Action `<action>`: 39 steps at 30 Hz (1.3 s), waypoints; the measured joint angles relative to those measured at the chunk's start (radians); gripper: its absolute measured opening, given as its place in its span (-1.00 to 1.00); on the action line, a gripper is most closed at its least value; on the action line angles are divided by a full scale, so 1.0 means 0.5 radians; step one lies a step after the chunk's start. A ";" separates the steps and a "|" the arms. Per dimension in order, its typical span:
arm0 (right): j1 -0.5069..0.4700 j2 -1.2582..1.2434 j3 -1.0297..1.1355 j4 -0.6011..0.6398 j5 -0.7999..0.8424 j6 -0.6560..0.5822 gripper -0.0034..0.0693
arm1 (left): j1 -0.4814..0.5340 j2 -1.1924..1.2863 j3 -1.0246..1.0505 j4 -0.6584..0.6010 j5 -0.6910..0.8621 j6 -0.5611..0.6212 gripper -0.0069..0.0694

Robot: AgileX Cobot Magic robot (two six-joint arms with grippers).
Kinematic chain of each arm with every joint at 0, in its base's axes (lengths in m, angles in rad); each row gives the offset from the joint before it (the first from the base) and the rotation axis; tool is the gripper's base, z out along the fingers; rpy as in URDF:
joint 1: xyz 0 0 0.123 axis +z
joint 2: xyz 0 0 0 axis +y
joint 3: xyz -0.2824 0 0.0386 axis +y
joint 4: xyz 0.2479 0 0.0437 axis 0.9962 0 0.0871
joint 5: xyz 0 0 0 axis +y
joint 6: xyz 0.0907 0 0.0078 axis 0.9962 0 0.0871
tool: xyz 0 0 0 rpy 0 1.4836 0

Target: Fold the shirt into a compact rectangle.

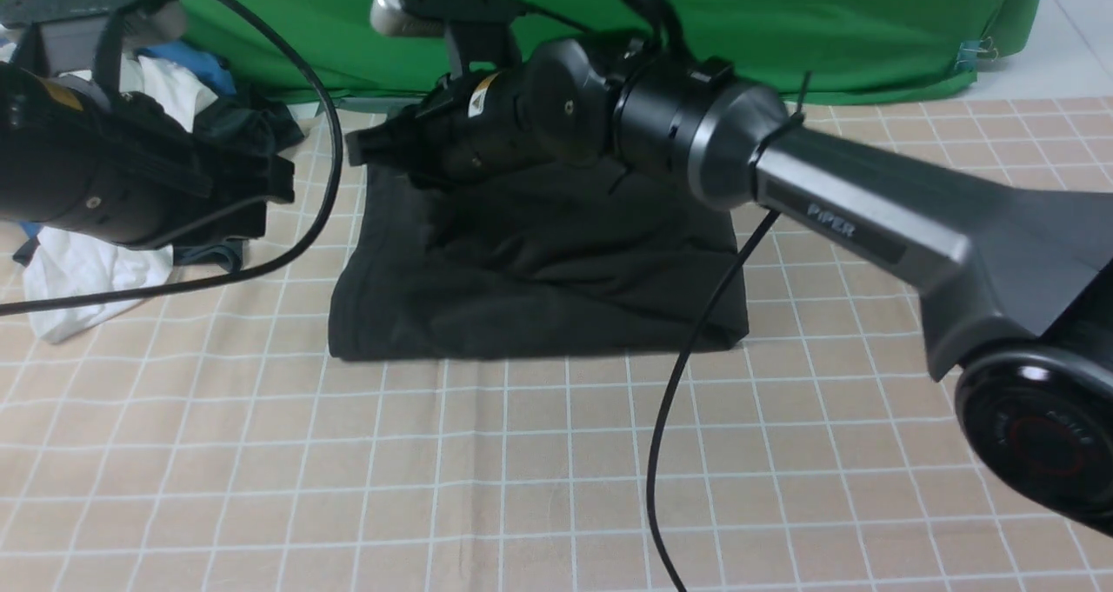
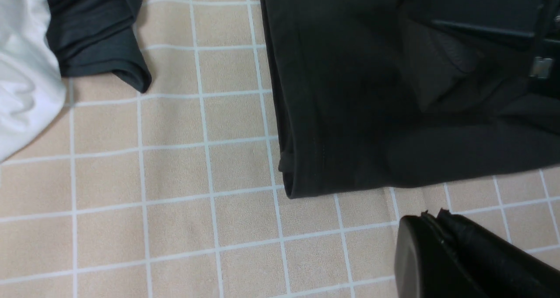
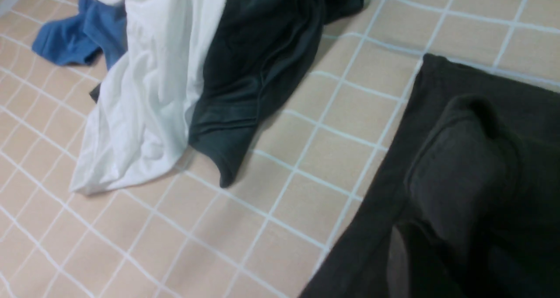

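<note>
Far left of the front view: left gripper (image 1: 261, 188) hangs over the clothes pile, well apart from the shirt. In the left wrist view its fingertips (image 2: 431, 228) sit pressed together at lower right, nothing between them, so closed and empty.

Under it, upper left: white garment (image 1: 96, 279), w/ a dark grey-teal garment (image 1: 252, 127) and a scrap of blue cloth (image 1: 196, 62) behind. Not the task's things; there's a bare strip of checked tablecloth (image 1: 522, 470) between the pile and the shirt.

Centre: shirt (image 1: 539, 288), black, already folded into a rough rectangle lying flat on the cloth. Near edge fairly straight, left edge a clean fold w/ stitched hem showing at the corner (image 2: 293, 175). Top layer is rumpled, esp. toward the upper left of the bundle.

Right gripper (image 1: 369, 144) comes in from the right of frame, well above the shirt's far left corner. Its fingers are lost dark-on-dark, so can't tell how wide it stands or whether it has cloth pinched.

Handling, as a guess: soft, light knit, no stiffness, so it'll sag and drag when lifted by one point, and stacked layers may slide apart. Not fragile. Best hold prob. at folded corners or along the hem, pinching all layers together, one corner per gripper, then lift low and lay over.
</note>
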 joint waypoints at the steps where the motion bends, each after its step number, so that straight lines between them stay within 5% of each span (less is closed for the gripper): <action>1: 0.006 0.006 0.000 0.007 -0.012 -0.008 -0.14 | 0.000 0.000 0.000 0.000 0.000 0.000 -0.77; 3: 0.009 0.005 0.000 0.006 0.020 -0.110 0.15 | 0.000 0.000 0.002 0.000 0.000 0.000 -0.77; 7: -0.031 -0.083 0.000 -0.042 0.249 -0.341 0.30 | 0.000 0.000 0.002 0.000 -0.008 -0.003 -0.77; 10: -0.114 -0.195 0.000 -0.135 0.509 -0.391 0.08 | 0.000 0.003 0.002 -0.013 -0.050 -0.003 -0.77; 15: -0.371 -0.438 -0.004 -0.261 0.999 -0.445 -0.73 | 0.000 0.130 -0.025 -0.155 -0.138 0.019 -0.77; 22: -0.528 -0.428 0.064 -0.290 1.507 -0.614 -0.80 | 0.000 0.674 -0.317 -0.346 -0.147 0.161 -0.77; 33: -0.412 -0.131 0.105 -0.177 1.338 -0.727 -0.80 | 0.000 1.250 -0.545 -0.392 -0.272 0.195 -0.77; 39: -0.383 -0.020 0.105 -0.199 1.529 -0.690 -0.80 | 0.039 1.436 -0.556 -0.361 -0.484 0.195 -0.77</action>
